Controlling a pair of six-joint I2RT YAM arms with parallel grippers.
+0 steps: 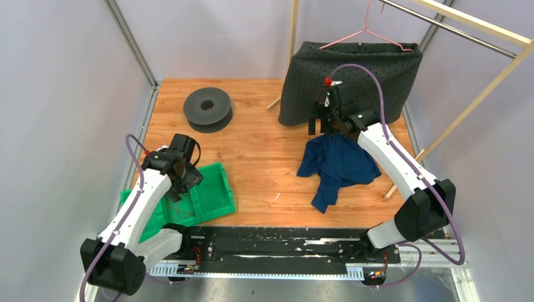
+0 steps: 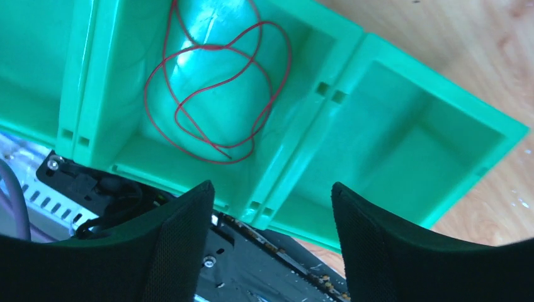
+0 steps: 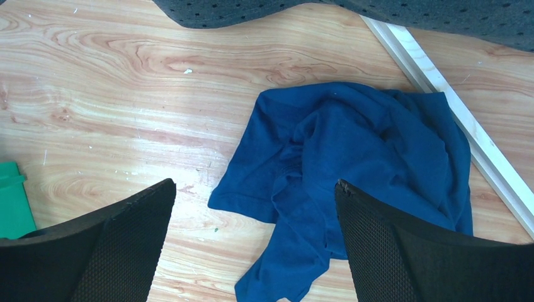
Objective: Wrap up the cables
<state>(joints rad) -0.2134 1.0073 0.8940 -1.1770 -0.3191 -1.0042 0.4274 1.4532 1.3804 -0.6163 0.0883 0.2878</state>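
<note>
A thin red cable (image 2: 217, 46) lies in loose loops on the floor of one compartment of the green bin (image 2: 327, 75). In the top view it shows only as faint thin lines (image 1: 179, 208) in the bin (image 1: 217, 195). I cannot make out a dark cable. My left gripper (image 2: 272, 189) hangs above the bin's middle, jaws wide apart and empty, above and short of the cable; the top view shows it (image 1: 184, 182) over the bin. My right gripper (image 3: 255, 185) is open and empty above a blue cloth (image 3: 352, 151), at the back right (image 1: 318, 123).
A dark grey round spool (image 1: 208, 108) lies at the back left. The blue cloth (image 1: 337, 163) lies crumpled right of centre. A dark dotted cloth (image 1: 352, 75) hangs from a wooden rack behind it, with a pink hanger (image 1: 365, 31). A wooden rail (image 3: 453, 107) lies beside the blue cloth.
</note>
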